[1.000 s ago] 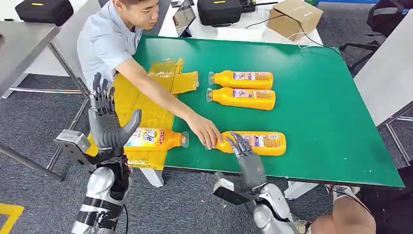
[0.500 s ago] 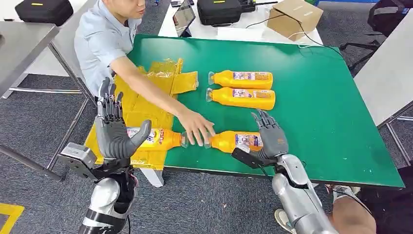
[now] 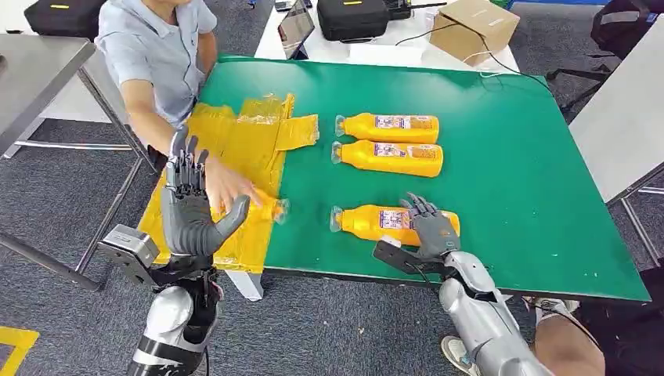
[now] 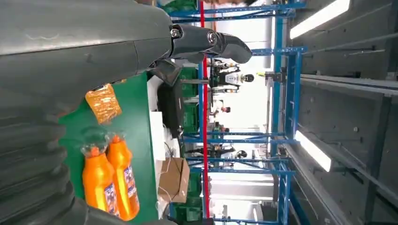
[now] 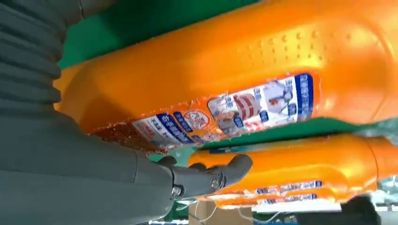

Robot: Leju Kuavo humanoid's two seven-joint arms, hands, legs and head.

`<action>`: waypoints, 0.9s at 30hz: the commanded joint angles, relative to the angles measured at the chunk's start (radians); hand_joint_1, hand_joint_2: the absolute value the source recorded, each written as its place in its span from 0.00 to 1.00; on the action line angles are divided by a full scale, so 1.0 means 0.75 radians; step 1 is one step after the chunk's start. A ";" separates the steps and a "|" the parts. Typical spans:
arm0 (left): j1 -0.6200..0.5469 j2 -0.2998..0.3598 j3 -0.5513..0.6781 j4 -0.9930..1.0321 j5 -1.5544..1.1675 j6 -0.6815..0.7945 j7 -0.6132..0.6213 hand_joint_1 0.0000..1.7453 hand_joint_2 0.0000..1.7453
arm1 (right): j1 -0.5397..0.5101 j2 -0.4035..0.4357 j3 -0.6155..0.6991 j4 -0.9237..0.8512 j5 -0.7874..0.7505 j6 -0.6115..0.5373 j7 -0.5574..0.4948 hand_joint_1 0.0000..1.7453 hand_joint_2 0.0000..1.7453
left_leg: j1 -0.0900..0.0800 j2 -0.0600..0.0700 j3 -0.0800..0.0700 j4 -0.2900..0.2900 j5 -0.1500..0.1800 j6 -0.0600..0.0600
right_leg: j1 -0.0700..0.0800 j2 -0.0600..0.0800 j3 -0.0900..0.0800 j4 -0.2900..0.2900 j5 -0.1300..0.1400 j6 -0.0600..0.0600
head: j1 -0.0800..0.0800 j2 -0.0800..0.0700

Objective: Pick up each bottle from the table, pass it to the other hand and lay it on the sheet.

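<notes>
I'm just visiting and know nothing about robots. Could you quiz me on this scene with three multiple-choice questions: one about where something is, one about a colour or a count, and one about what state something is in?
1. Where does the yellow sheet lie?
A. at the table's left edge, near the person
B. at the table's far right corner
C. on the floor

2. How many orange bottles lie on the bare green table top?
A. one
B. three
C. five

3. What is the left hand doing?
A. gripping a bottle
B. pressing on the cardboard box
C. raised with fingers apart, holding nothing

Answers:
1 A: the sheet drapes over the left edge, beside the person.
2 B: two bottles lie side by side farther back, and the nearest bottle lies by the right hand.
3 C: the head view shows its fingers spread upward, with nothing in them.
</notes>
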 commanded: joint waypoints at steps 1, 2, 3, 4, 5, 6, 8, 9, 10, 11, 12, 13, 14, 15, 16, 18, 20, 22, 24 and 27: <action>-0.020 0.045 -0.009 0.030 0.002 -0.001 0.008 0.00 1.00 | -0.072 -0.096 0.148 0.069 0.139 0.025 0.145 0.00 1.00 | 0.001 0.001 0.004 -0.001 -0.001 -0.001 | 0.001 -0.001 0.004 -0.001 -0.001 -0.002 | 0.000 0.000; -0.018 0.044 -0.006 0.027 0.001 0.000 0.011 0.00 1.00 | -0.083 -0.101 0.165 0.074 0.178 0.011 0.182 0.00 1.00 | 0.000 0.001 0.003 -0.001 -0.001 -0.001 | 0.001 -0.001 0.003 -0.001 -0.001 -0.002 | 0.001 0.000; -0.014 0.043 -0.002 0.022 -0.001 0.001 0.013 0.00 1.00 | -0.094 -0.105 0.181 0.082 0.216 0.006 0.220 0.00 1.00 | 0.000 0.001 0.002 -0.001 0.000 -0.001 | 0.000 0.000 0.002 0.000 0.000 -0.001 | 0.000 0.000; -0.011 0.042 0.000 0.019 -0.002 0.001 0.015 0.00 1.00 | -0.097 -0.103 0.179 0.084 0.218 0.011 0.223 0.00 1.00 | 0.000 0.002 0.004 0.000 -0.001 -0.001 | 0.001 0.000 0.004 -0.001 -0.001 -0.002 | 0.001 0.000; -0.010 0.043 0.000 0.019 -0.002 0.001 0.015 0.00 1.00 | -0.099 -0.102 0.179 0.083 0.218 0.012 0.223 0.00 1.00 | 0.000 0.001 0.003 -0.001 -0.001 -0.001 | 0.000 0.000 0.003 -0.001 -0.001 -0.001 | 0.000 0.000; -0.010 0.043 0.000 0.019 -0.002 0.001 0.015 0.00 1.00 | -0.099 -0.102 0.179 0.083 0.218 0.012 0.223 0.00 1.00 | 0.000 0.001 0.003 -0.001 0.000 0.000 | 0.000 0.000 0.003 0.000 0.000 -0.001 | 0.000 0.000; -0.010 0.043 0.000 0.019 -0.002 0.001 0.015 0.00 1.00 | -0.099 -0.102 0.179 0.083 0.218 0.012 0.223 0.00 1.00 | 0.000 0.001 0.003 0.000 0.000 0.000 | 0.001 0.000 0.004 -0.001 -0.001 -0.002 | 0.001 0.000; -0.005 0.039 0.007 0.015 -0.007 0.008 0.020 0.00 1.00 | -0.111 -0.108 0.207 0.100 0.267 0.039 0.289 0.00 1.00 | 0.000 0.001 0.002 -0.001 0.000 0.000 | 0.000 0.000 0.003 -0.001 0.000 -0.001 | 0.001 0.000; -0.001 0.036 0.015 0.013 -0.008 0.010 0.025 0.00 1.00 | -0.132 -0.112 0.228 0.124 0.294 0.078 0.318 0.00 1.00 | 0.001 0.002 0.005 -0.001 -0.001 0.000 | 0.001 0.000 0.005 -0.001 -0.001 -0.002 | 0.001 0.000; -0.001 0.036 0.018 0.013 -0.008 0.010 0.026 0.00 1.00 | -0.136 -0.112 0.229 0.130 0.298 0.084 0.321 0.00 1.00 | 0.000 0.002 0.004 -0.001 0.000 0.000 | 0.000 0.000 0.004 -0.001 -0.001 -0.001 | 0.001 0.000; -0.003 0.037 0.021 0.014 -0.005 0.011 0.029 0.00 1.00 | -0.147 -0.109 0.234 0.154 0.297 0.099 0.321 0.00 1.00 | 0.000 0.002 0.003 -0.001 0.000 0.000 | 0.000 0.001 0.003 0.000 0.000 -0.001 | 0.001 0.000; -0.003 0.033 0.029 0.016 -0.002 0.011 0.032 0.00 1.00 | -0.159 -0.107 0.243 0.182 0.306 0.123 0.326 0.00 1.00 | 0.000 0.002 0.005 -0.001 -0.001 0.000 | 0.001 0.000 0.005 -0.001 -0.001 -0.002 | 0.000 0.000; -0.006 0.032 0.033 0.020 -0.001 0.012 0.032 0.00 1.00 | -0.160 -0.104 0.243 0.197 0.302 0.131 0.326 0.00 1.00 | 0.000 0.002 0.004 -0.001 0.000 0.000 | 0.001 0.000 0.004 -0.001 0.000 -0.001 | 0.000 0.000; -0.007 0.032 0.035 0.022 -0.001 0.013 0.032 0.00 1.00 | -0.159 -0.100 0.240 0.206 0.295 0.135 0.321 0.00 1.00 | 0.001 0.002 0.006 -0.001 -0.001 -0.001 | 0.002 0.000 0.007 -0.002 -0.001 -0.003 | 0.001 0.000; -0.014 0.031 0.038 0.035 0.000 0.016 0.032 0.00 1.00 | -0.160 -0.095 0.236 0.230 0.277 0.139 0.295 0.00 1.00 | 0.001 0.001 0.006 -0.001 0.000 0.000 | 0.001 -0.001 0.007 -0.002 -0.001 -0.002 | 0.000 0.000; -0.026 0.033 0.035 0.058 -0.002 0.019 0.031 0.00 1.00 | -0.143 -0.084 0.201 0.246 0.196 0.148 0.213 0.00 1.00 | 0.001 0.001 0.007 -0.001 -0.001 -0.001 | 0.002 -0.001 0.008 -0.002 -0.001 -0.003 | 0.000 0.000; -0.048 0.041 0.022 0.085 -0.026 0.029 0.008 0.00 1.00 | -0.117 -0.080 0.162 0.265 0.098 0.174 0.107 0.00 1.00 | 0.002 0.000 0.010 -0.003 0.000 -0.001 | 0.002 -0.003 0.011 -0.004 -0.001 -0.003 | 0.000 0.000; -0.096 0.054 -0.002 0.138 -0.109 0.100 -0.044 0.00 1.00 | -0.118 -0.065 0.128 0.341 -0.046 0.280 -0.015 0.83 1.00 | 0.001 -0.002 0.008 -0.001 0.001 0.000 | 0.001 -0.003 0.008 -0.002 -0.001 -0.002 | 0.001 0.000; -0.125 0.046 -0.002 0.168 -0.084 0.093 -0.031 0.00 1.00 | -0.120 -0.064 0.148 0.386 -0.048 0.258 -0.026 0.98 1.00 | 0.002 -0.003 0.009 -0.002 0.001 -0.001 | 0.002 -0.005 0.010 -0.003 -0.001 -0.002 | 0.001 0.000; -0.126 0.043 -0.005 0.169 -0.056 0.085 -0.021 0.00 1.00 | -0.121 -0.048 0.162 0.435 -0.061 0.227 -0.017 1.00 1.00 | 0.001 0.002 0.014 -0.002 0.000 0.000 | 0.002 -0.002 0.012 -0.003 0.000 -0.002 | 0.000 0.000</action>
